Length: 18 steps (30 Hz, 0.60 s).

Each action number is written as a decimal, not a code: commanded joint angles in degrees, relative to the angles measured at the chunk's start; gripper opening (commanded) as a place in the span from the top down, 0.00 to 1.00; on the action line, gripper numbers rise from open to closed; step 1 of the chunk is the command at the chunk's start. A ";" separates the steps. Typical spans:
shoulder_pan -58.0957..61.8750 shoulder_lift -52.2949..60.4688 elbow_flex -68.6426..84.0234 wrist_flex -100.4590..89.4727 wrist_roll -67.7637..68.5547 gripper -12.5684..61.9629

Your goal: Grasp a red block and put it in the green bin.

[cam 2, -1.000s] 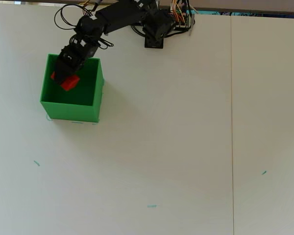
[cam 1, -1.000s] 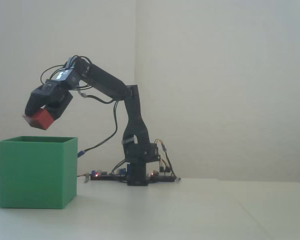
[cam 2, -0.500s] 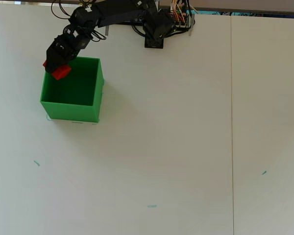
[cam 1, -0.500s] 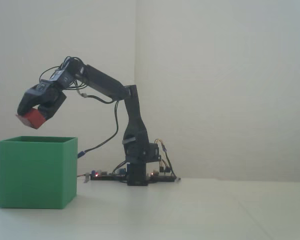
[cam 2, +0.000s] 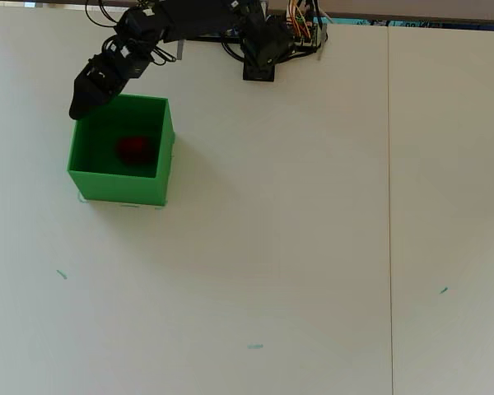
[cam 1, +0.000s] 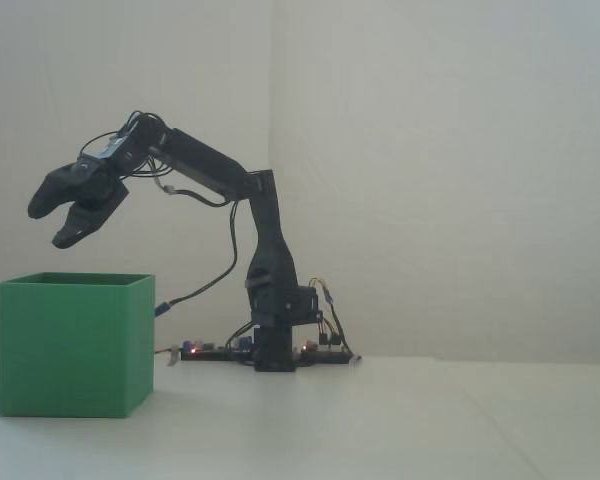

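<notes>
From the side, the arm reaches out to the left of its base with the jaws [cam 1: 52, 225] spread apart and empty, the two black fingers splayed with a clear gap between them, hanging in the air above the green bin [cam 1: 75, 345]. The jaws sit over the bin's left part in that fixed view, well clear of its rim, touching nothing. Looking down from overhead, the jaws [cam 2: 81, 99] hang just past the bin's upper left corner, and the red block [cam 2: 134, 149] lies below and to the right of them, down inside the green bin [cam 2: 119, 188], a dim red patch in shadow near the middle of the bin's floor. The block cannot be seen from the side, since the bin's plain green wall hides it. The bin stands upright on the white tabletop [cam 2: 296, 247], square to the overhead camera. Behind the jaws, the black arm [cam 1: 205, 170] slopes up and back to its upright column, and a tangle of wires and a small circuit board [cam 1: 205, 350] sit at its base [cam 1: 275, 355].
</notes>
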 commanded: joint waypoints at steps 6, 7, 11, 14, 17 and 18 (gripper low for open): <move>-1.58 1.23 -1.67 -2.55 0.09 0.40; -2.55 1.49 -1.58 -2.55 0.09 0.40; -8.79 5.62 1.41 -2.64 1.76 0.40; -14.41 11.16 5.89 -4.57 7.03 0.40; -21.09 17.05 12.48 -7.03 13.18 0.40; -23.55 18.90 15.03 -7.03 14.85 0.40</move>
